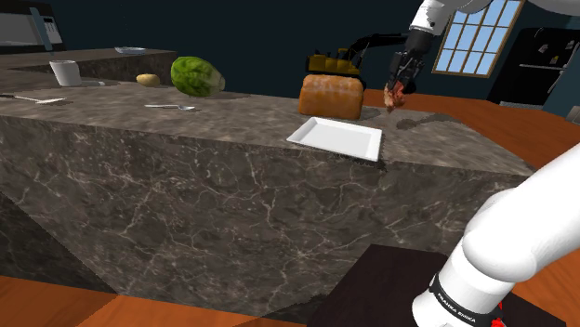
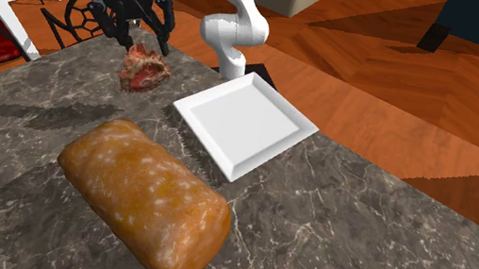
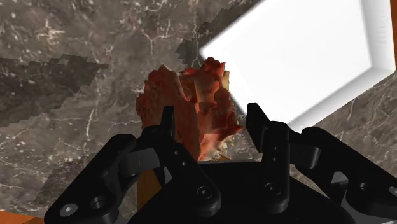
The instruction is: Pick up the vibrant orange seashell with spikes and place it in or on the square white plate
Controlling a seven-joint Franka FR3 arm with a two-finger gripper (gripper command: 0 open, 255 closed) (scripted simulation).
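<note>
A dark grey, white-veined marble counter [image 1: 186, 176] stands in a kitchen with an orange-brown wooden floor [image 1: 520, 130] and a paned window [image 1: 479, 35] set in a dark blue wall. At the counter's edge on the stand's side lies a square white plate [image 1: 336, 137]. Just beyond it in the shoulder view sits a golden-brown loaf of bread [image 1: 332, 95]. The white Franka arm [image 2: 233, 23] rises beside the counter and bends over it, with its all-black gripper [image 3: 211, 114] pointing down to the shoulder view's right of the loaf. Its black fingers [image 3: 167, 130] clasp a spiky reddish-orange seashell [image 2: 144, 71], which hangs just above the marble near one corner of the plate, not over it. Behind the loaf in the shoulder view is a yellow toy excavator. Farther along the counter, toward the shoulder view's left, are a green leafy cabbage [image 1: 195, 74], a small tan potato [image 1: 147, 79], a piece of silver cutlery [image 1: 172, 108] and a white mug [image 1: 63, 71].
</note>
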